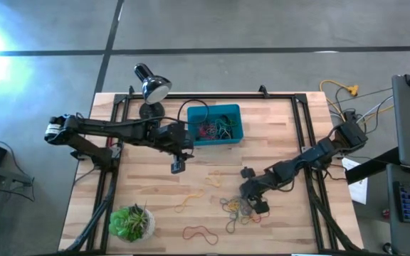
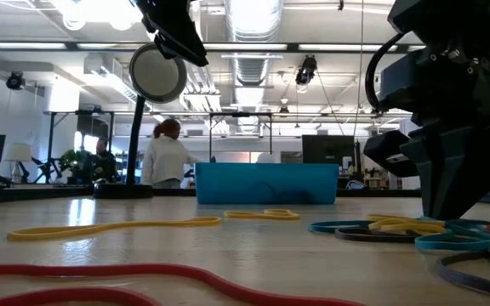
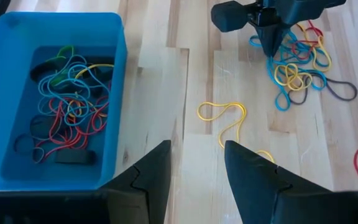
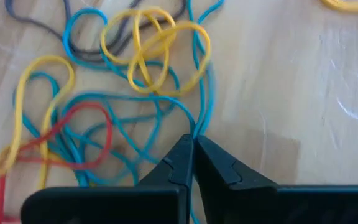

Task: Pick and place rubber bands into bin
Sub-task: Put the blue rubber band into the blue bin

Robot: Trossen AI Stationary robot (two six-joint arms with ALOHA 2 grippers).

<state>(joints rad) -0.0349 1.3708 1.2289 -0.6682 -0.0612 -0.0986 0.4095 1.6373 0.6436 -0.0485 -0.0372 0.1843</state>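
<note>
While the bench [image 1: 155, 178] carries a scatter of loose bands [image 3: 303, 62], the bin [image 1: 235, 112] sits at its far edge, already holding a tangle of them. Left gripper [image 3: 194, 174] hovers just beside the bin with fingers apart — probably waiting its turn. Right gripper [image 4: 193, 158] is down in the main pile, tips pinched together on a blue band [image 4: 201, 93] — low and closed, apparently so it can lift that strand free.
</note>
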